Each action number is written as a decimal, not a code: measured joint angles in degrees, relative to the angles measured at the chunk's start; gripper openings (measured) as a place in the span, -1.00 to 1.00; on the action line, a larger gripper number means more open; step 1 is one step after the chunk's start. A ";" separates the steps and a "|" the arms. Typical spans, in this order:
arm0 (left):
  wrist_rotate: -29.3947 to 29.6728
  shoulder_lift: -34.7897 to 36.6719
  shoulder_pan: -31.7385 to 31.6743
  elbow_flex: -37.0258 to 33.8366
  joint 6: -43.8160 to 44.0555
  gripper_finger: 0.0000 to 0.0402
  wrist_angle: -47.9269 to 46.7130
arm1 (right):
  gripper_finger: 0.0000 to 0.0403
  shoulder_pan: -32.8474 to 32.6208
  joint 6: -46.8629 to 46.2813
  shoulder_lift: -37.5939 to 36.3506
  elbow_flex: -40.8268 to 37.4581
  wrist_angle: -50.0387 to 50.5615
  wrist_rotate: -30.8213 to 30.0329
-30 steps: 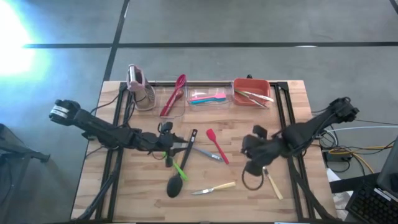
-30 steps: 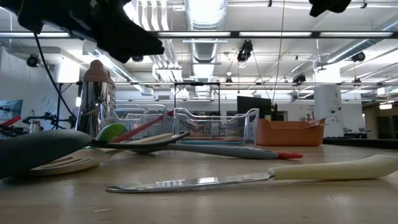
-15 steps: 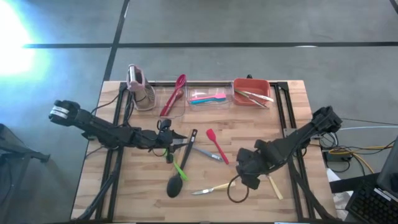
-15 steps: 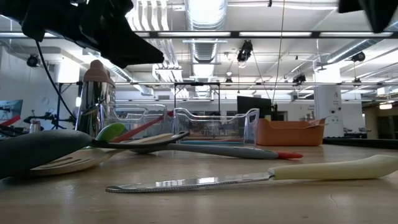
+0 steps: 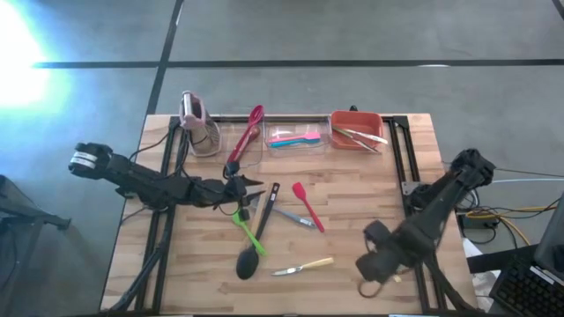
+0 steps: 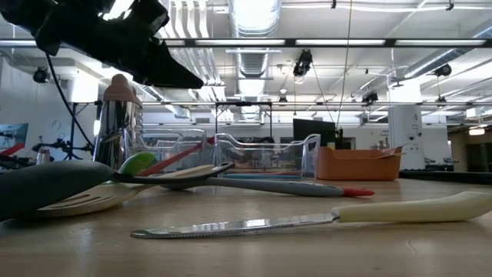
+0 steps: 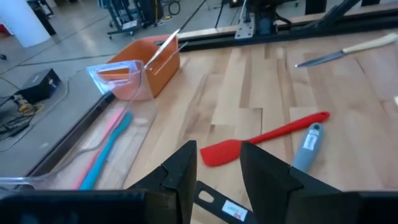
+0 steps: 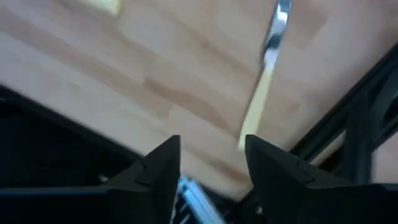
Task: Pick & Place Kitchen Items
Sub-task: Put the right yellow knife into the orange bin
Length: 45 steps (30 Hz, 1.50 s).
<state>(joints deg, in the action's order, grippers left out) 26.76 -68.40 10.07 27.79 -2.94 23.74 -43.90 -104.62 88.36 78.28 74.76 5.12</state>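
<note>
My right hand [image 5: 377,264], at the lower right of the tabletop [image 5: 352,189], has its fingers apart and empty over the pale knife [image 8: 264,81] to grasp it, while my left hand [image 5: 249,189], also parted, waits over the middle utensils.

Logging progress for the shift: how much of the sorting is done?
Partly done. Done: pink and blue utensils lie in the clear bin. In hand: nothing visibly held. Left: red spatula, black ladle and pale-handled knife lie on the table.
</note>
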 joint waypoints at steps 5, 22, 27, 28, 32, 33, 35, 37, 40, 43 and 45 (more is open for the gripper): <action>-0.31 0.00 0.00 -0.05 0.06 -0.37 -0.28 | 0.01 -4.17 -11.24 -1.14 -6.15 -4.36 4.87; -0.35 -0.02 -0.13 -0.07 0.28 -0.37 0.18 | 0.17 -7.61 -14.07 -1.09 -26.69 -29.96 9.52; -0.35 -0.02 -0.13 -0.07 0.52 -0.37 0.19 | 0.21 -7.50 -13.13 -1.27 -27.86 -30.06 9.53; -0.35 -0.02 -0.13 -0.07 0.55 -0.37 0.21 | 0.22 -7.50 -13.58 -1.27 -27.93 -30.14 9.79; -0.37 -0.02 -0.13 -0.07 0.59 -0.37 0.18 | 0.24 -7.97 -15.17 -1.27 -27.98 -30.42 11.33; -0.37 -0.02 -0.13 -0.07 0.59 -0.37 0.18 | 0.24 -7.99 -15.07 -1.28 -27.97 -30.39 11.27; -0.37 -0.02 -0.13 -0.07 0.65 -0.37 0.14 | 0.25 -7.90 -14.46 -1.29 -28.02 -30.22 10.80; -0.37 -0.02 -0.13 -0.07 0.97 -0.37 0.12 | 0.25 -7.10 -13.42 -1.29 -28.31 -30.11 9.33; -0.42 -0.02 -0.13 -0.07 1.05 -0.37 0.10 | 0.25 -5.95 -11.65 -1.29 -28.83 -29.94 8.20; -0.44 -0.02 -0.13 -0.09 1.05 -0.37 0.10 | 0.25 -4.96 -9.59 -1.31 -29.27 -29.64 8.22; -0.46 -0.02 -0.15 -0.07 1.05 -0.37 0.10 | 0.25 -4.42 -8.43 -1.31 -29.36 -28.42 8.25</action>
<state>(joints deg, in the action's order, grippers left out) 26.30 -68.42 9.91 27.73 -1.89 23.83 -48.32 -113.05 87.05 48.91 46.34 13.37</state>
